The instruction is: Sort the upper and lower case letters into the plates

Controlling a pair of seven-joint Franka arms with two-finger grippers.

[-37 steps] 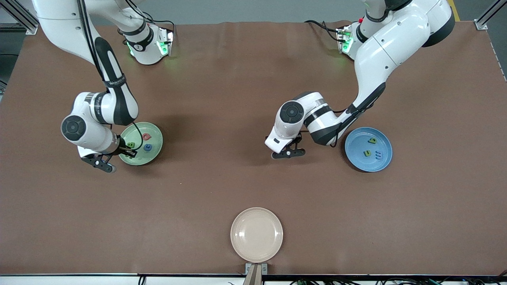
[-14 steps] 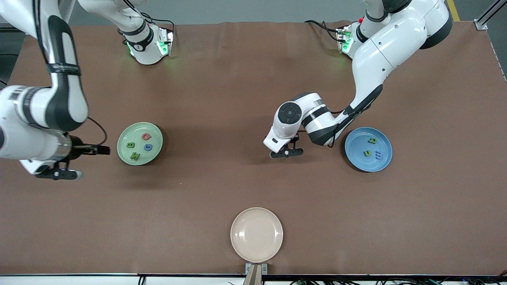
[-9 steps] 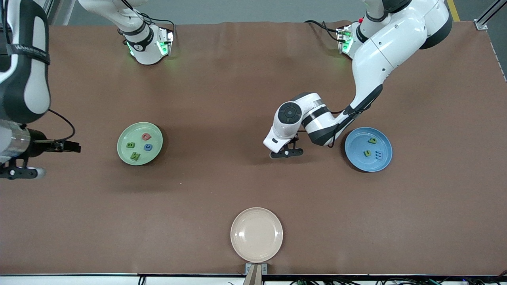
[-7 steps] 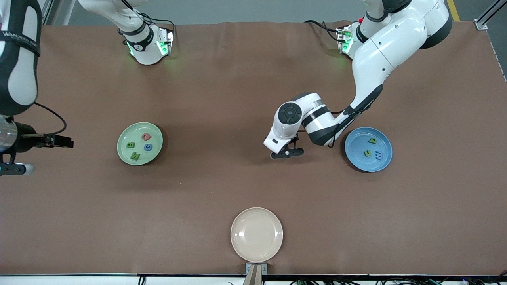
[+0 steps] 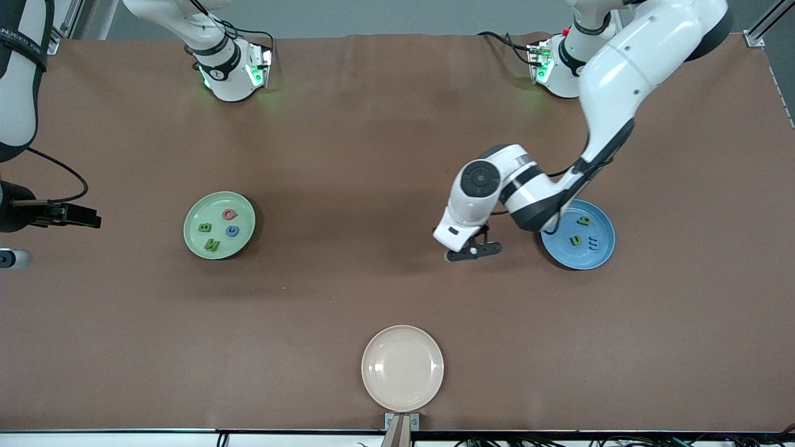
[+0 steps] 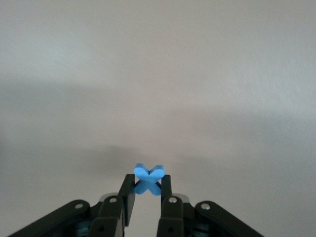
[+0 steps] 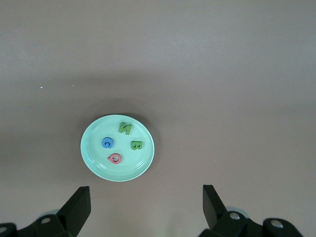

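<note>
The blue x (image 6: 148, 179) is pinched lying flat between the fingers of the left gripper (image 6: 146, 190), held over bare table just beside the blue plate (image 5: 601, 254), where three lowercase letters lie. The right gripper (image 7: 145, 207), spread wide and empty, waits high above the pale green plate (image 7: 94, 163) holding four capitals.

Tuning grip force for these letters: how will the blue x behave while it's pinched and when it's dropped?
The blue x is shut between the left tool fingertips beside the blue plate. It looks thin and light, probably soft foam, so a gentle pinch should hold it. Being flat, it should land and lie still, not roll. The right tool waits open, high over the pale green plate.
</note>
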